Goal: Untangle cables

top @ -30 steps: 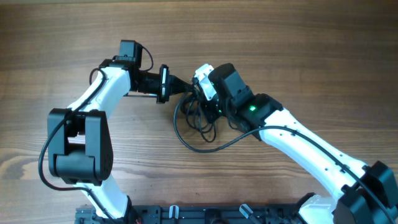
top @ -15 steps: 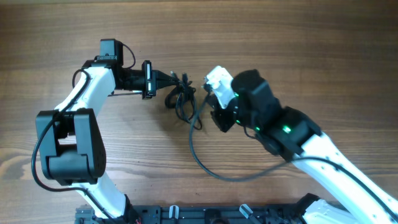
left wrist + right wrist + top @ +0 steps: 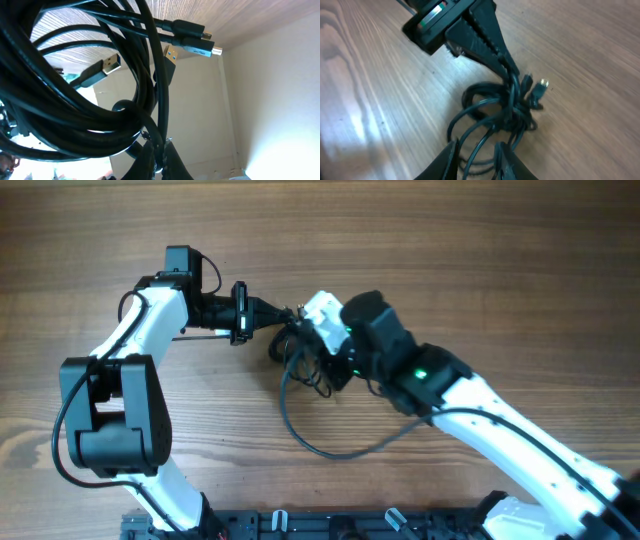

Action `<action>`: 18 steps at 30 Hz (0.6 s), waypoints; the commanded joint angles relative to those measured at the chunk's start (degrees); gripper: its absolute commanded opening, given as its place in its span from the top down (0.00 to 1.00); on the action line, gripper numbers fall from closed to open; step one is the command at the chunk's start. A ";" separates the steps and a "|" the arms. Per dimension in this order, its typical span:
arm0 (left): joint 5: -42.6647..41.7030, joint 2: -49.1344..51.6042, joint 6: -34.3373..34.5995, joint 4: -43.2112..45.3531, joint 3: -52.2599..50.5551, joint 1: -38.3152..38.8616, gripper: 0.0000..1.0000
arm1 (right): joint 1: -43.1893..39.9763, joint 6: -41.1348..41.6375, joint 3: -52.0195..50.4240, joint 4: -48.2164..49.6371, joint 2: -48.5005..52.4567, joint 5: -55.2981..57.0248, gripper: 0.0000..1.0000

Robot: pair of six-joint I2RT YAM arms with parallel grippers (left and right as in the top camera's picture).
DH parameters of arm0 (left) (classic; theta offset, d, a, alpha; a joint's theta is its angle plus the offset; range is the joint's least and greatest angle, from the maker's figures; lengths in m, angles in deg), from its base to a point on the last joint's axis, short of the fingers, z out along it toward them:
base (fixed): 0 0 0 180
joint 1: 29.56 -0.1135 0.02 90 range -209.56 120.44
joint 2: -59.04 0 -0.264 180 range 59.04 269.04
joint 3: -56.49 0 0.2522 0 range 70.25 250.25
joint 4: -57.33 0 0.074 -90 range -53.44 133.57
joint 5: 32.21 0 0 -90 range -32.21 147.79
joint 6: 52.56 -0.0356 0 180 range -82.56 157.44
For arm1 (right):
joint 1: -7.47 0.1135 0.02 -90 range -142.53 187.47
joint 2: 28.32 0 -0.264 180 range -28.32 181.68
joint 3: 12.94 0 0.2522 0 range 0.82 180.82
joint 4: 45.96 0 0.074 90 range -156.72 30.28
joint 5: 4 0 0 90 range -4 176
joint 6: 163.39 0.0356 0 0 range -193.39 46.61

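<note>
1. Your left tool [image 3: 288, 314] was clenched on the tangle of thin black cables [image 3: 300, 352], USB plugs [image 3: 111, 64] sticking out beside its tips.
2. Your right tool [image 3: 476, 148] stood parted, one strand running between its fingers [image 3: 449, 157].
3. One long loop hung above the brown wooden counter [image 3: 450, 260].

Blk cables [image 3: 75, 125]; gold plugs [image 3: 112, 63]; brown woodgrain table [image 3: 450, 260].

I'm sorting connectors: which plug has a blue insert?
The middle plug, beside the left plug, which shows no blue; the two upper-right plugs are narrower.
</note>
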 commanded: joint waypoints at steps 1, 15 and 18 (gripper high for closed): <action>-1.22 -0.61 0.68 -0.48 1.01 0.44 0.96 | 0.28 -3.02 -0.09 3.80 3.06 7.45 0.74; -1.44 -0.63 4.17 -3.54 1.01 1.51 0.96 | 0.33 -2.71 -0.09 7.48 7.04 4.22 0.76; -1.68 -0.61 4.20 -5.11 1.01 1.49 0.96 | 0.33 -2.80 -0.09 8.07 7.04 4.46 0.76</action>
